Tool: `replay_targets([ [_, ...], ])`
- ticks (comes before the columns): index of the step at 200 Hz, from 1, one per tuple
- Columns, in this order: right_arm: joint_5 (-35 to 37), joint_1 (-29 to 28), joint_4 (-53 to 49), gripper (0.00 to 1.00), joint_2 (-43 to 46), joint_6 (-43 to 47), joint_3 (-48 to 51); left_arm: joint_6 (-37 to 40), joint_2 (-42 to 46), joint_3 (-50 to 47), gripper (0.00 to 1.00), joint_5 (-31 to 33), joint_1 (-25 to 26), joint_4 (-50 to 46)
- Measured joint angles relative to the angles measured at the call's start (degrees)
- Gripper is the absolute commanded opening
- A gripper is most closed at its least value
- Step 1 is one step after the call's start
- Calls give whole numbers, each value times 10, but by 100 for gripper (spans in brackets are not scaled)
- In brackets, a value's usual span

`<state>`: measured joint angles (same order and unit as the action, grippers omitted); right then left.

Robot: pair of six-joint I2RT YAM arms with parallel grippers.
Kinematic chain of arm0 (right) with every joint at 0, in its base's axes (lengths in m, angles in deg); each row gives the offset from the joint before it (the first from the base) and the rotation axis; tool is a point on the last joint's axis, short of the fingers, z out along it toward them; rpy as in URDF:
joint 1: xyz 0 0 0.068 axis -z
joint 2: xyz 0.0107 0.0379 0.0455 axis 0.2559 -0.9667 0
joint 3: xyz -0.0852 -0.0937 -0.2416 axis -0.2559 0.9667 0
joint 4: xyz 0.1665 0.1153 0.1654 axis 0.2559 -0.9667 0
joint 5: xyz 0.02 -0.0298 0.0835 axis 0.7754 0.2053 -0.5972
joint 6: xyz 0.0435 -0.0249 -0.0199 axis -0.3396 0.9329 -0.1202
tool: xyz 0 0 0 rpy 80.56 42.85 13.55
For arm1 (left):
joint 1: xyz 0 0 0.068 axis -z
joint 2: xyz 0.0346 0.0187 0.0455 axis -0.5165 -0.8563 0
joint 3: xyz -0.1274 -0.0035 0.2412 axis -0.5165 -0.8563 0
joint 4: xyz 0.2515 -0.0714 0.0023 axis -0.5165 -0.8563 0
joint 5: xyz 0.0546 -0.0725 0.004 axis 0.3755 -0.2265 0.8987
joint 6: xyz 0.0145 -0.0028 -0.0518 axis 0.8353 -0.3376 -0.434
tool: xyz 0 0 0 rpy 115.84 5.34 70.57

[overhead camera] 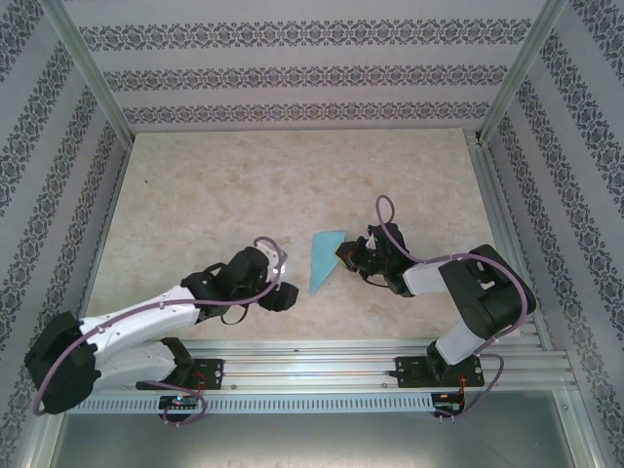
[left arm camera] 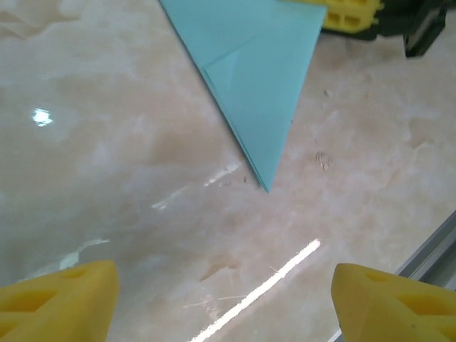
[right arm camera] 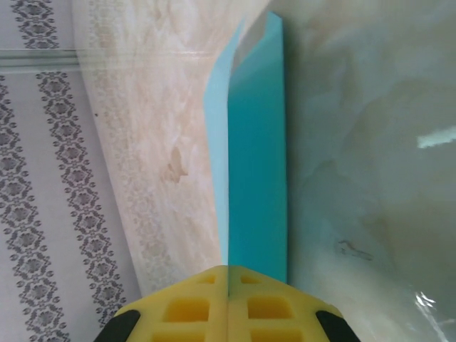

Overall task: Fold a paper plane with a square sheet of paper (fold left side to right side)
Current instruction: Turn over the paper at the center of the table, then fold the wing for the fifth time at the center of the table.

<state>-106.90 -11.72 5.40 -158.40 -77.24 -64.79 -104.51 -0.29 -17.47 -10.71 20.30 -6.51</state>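
The square sheet of paper (overhead camera: pixel 325 259) lies mid-table as a cyan, pointed paper plane shape with a crease, its tip toward the near edge. My right gripper (overhead camera: pixel 347 255) is shut on its right edge. In the right wrist view the yellow pads meet at the right gripper (right arm camera: pixel 228 279), with the paper (right arm camera: pixel 256 164) running away from them. My left gripper (overhead camera: pixel 289 291) is just left of the tip, open and holding nothing. The left wrist view shows the left gripper (left arm camera: pixel 224 306) wide apart over bare table, the paper (left arm camera: pixel 260 78) ahead and the right arm's yellow fingers (left arm camera: pixel 349 14) on its far corner.
An aluminium rail (overhead camera: pixel 370 356) runs along the near table edge and shows close on the right in the left wrist view as the rail (left arm camera: pixel 434 249). Patterned walls (overhead camera: pixel 292 78) and metal posts enclose the marble tabletop (overhead camera: pixel 244 185) at the back and sides.
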Motion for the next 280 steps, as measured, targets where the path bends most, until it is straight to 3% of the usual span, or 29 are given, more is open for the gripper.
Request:
replay_targets([
  [38,11,-1,-73,0,2,4,-8,48,-139,90,79,53,69,4],
  [107,15,-1,-115,0,21,4,-16,92,-294,180,77,103,105,30],
  [207,15,-4,-120,0,30,-7,-16,104,-384,242,26,151,110,14],
  [244,15,-4,-137,15,44,-9,-18,96,-384,242,10,153,110,12],
  [280,15,2,-194,38,92,25,-38,80,-372,224,9,135,102,26],
])
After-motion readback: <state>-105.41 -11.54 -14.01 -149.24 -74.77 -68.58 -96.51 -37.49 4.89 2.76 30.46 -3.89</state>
